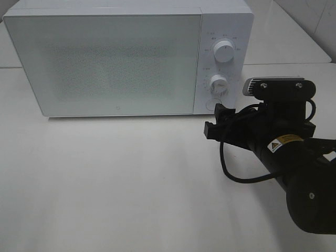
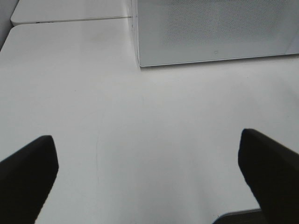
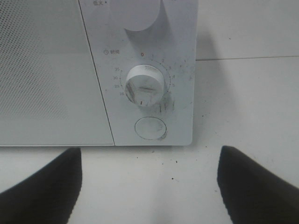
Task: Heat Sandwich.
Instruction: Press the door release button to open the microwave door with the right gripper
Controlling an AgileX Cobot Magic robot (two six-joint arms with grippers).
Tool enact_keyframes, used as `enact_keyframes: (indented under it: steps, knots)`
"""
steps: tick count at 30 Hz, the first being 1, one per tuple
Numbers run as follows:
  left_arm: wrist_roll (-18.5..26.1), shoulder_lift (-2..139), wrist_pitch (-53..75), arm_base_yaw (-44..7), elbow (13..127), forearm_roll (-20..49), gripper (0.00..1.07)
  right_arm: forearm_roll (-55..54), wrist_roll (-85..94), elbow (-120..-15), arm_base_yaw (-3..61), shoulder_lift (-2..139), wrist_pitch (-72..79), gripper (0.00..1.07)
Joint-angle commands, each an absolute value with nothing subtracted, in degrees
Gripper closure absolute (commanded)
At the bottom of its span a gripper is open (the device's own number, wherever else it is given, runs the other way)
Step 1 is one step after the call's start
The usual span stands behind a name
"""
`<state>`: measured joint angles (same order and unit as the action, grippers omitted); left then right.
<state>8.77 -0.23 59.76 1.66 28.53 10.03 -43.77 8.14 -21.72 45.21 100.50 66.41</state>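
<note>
The sandwich is out of view in every frame. A white microwave (image 1: 105,63) stands at the back of the table with its door (image 3: 46,70) shut. My right gripper (image 1: 214,119) sits just in front of the control panel, open, with nothing between its fingers. In the right wrist view it (image 3: 149,186) faces the timer knob (image 3: 145,85) and the round button (image 3: 150,128) below it. My left gripper (image 2: 149,177) is open and empty over bare table, facing the microwave's left front corner (image 2: 138,60); it does not show in the high view.
An upper knob (image 1: 224,51) sits above the timer knob (image 1: 218,84) on the panel. The white table (image 1: 115,178) stretches in front of the microwave. The right arm's black body and cable (image 1: 247,176) fill the lower right.
</note>
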Motion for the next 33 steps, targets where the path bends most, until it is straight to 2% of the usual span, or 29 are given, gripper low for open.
enact_keyframes:
  steps: [1, 6, 13, 14, 16, 19, 29, 32, 33]
  knots:
    - [8.42, -1.78, 59.07, 1.83, 28.36, 10.08, 0.03, -43.77, 5.27, -22.29, 45.49, 100.21, 66.35, 0.31]
    - [8.42, -1.78, 59.07, 1.83, 28.36, 10.08, 0.03, -43.77, -3.32, -22.29, 45.49, 100.21, 66.29, 0.31]
    - [8.42, -1.78, 59.07, 1.83, 28.36, 10.08, 0.03, -43.77, -32.03, -22.29, 45.49, 100.21, 63.37, 0.31]
    - [8.42, -1.78, 59.07, 1.83, 28.36, 10.08, 0.03, -43.77, -32.03, -22.29, 45.49, 100.21, 63.37, 0.31]
    - [8.42, -1.78, 59.07, 1.83, 28.36, 10.08, 0.03, -43.77, -43.89, -22.29, 45.49, 100.21, 62.05, 0.32]
    - [8.42, -1.78, 59.07, 1.83, 28.36, 10.08, 0.03, -43.77, -49.79, -22.29, 45.49, 100.21, 61.82, 0.33]
    - [8.42, -1.78, 59.07, 1.83, 28.36, 10.08, 0.03, -43.72, -70.82, -22.29, 45.49, 100.21, 60.73, 0.51]
    - [8.42, -1.78, 59.07, 1.83, 28.36, 10.08, 0.03, -43.77, -76.26, -22.29, 45.49, 100.21, 60.39, 0.65]
    - [8.42, -1.78, 59.07, 1.83, 28.36, 10.08, 0.03, -43.77, -76.26, -22.29, 45.49, 100.21, 60.39, 0.65]
